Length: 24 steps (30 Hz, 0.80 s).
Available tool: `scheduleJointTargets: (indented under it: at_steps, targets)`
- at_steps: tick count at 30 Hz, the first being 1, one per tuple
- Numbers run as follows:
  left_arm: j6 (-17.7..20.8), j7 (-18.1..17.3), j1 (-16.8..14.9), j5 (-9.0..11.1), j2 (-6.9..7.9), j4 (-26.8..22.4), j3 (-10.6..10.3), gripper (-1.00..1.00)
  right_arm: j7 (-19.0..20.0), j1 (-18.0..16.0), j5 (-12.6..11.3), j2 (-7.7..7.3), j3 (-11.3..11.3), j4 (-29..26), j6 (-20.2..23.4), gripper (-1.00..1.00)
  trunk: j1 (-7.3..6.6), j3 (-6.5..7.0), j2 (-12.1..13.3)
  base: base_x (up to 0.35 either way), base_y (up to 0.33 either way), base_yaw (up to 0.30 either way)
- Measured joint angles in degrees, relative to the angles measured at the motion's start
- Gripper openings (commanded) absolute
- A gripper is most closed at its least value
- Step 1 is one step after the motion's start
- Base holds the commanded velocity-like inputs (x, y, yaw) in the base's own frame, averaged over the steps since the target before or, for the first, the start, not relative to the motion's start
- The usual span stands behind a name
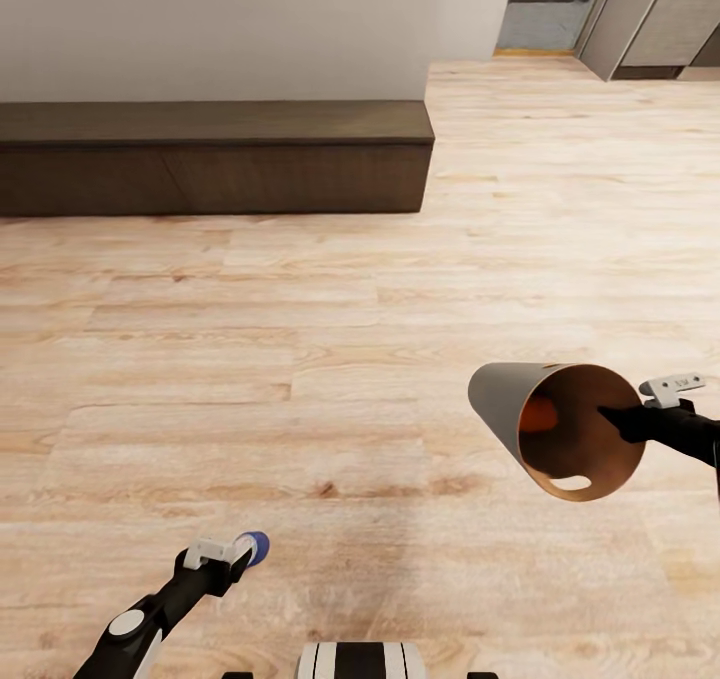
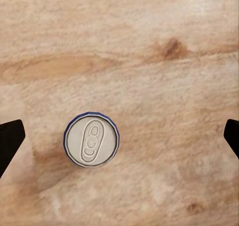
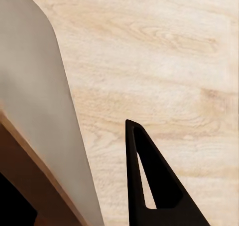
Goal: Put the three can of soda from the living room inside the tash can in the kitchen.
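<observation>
Item: small dark-blue cylindrical soda can with silver top (image 2: 91, 139), upright on the wood floor, directly ahead of the released left hand (image 1: 232, 555), between its spread fingers. Right hand (image 1: 632, 417) grasps the tilted grey-beige bin (image 1: 500, 404) by its rim; orange can (image 1: 540, 414) inside.

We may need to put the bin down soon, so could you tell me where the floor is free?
The broad stretch of wood floor between the dark bench and the arms is free. It is tighter near the left gripper, where the blue can stands between the open fingers, and at the right, where the bin hangs tilted, held at its rim.
</observation>
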Motion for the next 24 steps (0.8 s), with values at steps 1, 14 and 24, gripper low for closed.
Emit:
scheduleJointTargets:
  at_steps: [1, 14, 24]
  targets:
    - [0.00, 0.00, 0.00, 0.00, 0.00, 0.00, 0.00, 1.00, -0.01, -0.01, 0.08, 0.01, -0.01, 0.00, -0.04, -1.00, 0.00, -0.02, -0.01, 0.000, 0.000, 0.051]
    - [-0.02, -0.01, 0.04, -0.01, -0.01, 0.00, 0.00, 1.00, 0.02, 0.06, 0.09, 0.12, 0.08, 0.00, -0.04, -1.00, 0.00, -0.28, -0.01, 0.031, 0.008, 0.026]
    - [-0.06, -0.06, 0.07, 0.00, 0.00, 0.00, 0.00, 1.00, 0.08, 0.08, 0.05, 0.11, 0.13, 0.06, -0.08, -1.00, 0.00, -0.28, -0.02, 0.181, 0.076, 0.000]
